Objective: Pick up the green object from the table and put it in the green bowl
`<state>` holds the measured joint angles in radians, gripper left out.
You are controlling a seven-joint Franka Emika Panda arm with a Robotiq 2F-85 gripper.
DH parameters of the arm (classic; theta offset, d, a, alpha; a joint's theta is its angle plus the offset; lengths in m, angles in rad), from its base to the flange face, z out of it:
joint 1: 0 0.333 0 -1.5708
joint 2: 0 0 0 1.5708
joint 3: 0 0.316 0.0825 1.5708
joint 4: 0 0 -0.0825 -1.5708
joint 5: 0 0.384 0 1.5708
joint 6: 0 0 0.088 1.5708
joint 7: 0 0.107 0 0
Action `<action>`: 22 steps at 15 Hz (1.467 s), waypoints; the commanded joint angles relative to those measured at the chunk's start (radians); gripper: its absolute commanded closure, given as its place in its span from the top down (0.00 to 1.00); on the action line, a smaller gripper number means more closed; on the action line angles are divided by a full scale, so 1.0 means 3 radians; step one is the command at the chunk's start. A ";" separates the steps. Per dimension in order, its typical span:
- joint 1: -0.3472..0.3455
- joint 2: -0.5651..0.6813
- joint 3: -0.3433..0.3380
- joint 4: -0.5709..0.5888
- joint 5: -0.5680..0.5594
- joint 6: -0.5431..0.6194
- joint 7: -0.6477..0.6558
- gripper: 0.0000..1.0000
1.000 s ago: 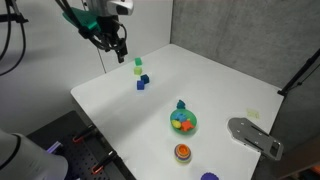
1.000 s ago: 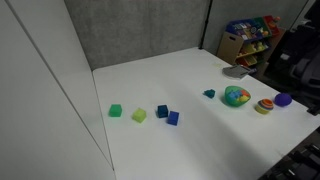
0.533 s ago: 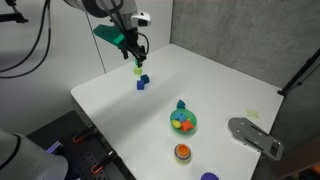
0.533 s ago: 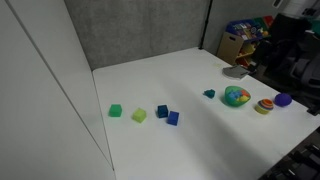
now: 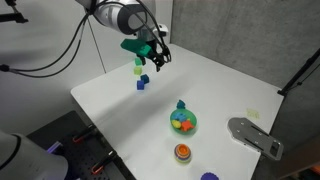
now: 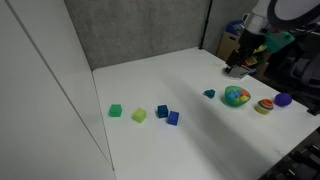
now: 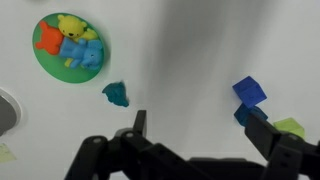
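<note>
The green object, a small dark teal-green block, lies on the white table just beside the green bowl; it shows in both exterior views. The bowl holds small colourful toys. My gripper is open and empty. It hangs high above the table, between the group of blocks and the bowl. In an exterior view it shows near the top right.
A blue cube, a darker blue block and a lime-green block lie near my right finger. An orange-red cup, a purple object and a grey flat part lie past the bowl.
My gripper has moved down and farther out over the table, toward the bowl side. The blocks and bowl have not moved.
</note>
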<state>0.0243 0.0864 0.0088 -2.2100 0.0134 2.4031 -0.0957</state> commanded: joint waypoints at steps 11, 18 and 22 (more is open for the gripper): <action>-0.0070 0.0760 0.0014 0.0547 -0.0117 0.0398 -0.0157 1.00; -0.0070 0.1240 0.0002 0.0806 -0.0171 0.0403 -0.0186 1.00; -0.0024 0.1544 -0.0076 0.0941 -0.0331 0.0459 -0.0125 1.00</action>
<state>0.0115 0.4791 0.0031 -1.9860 -0.0353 2.5283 -0.1459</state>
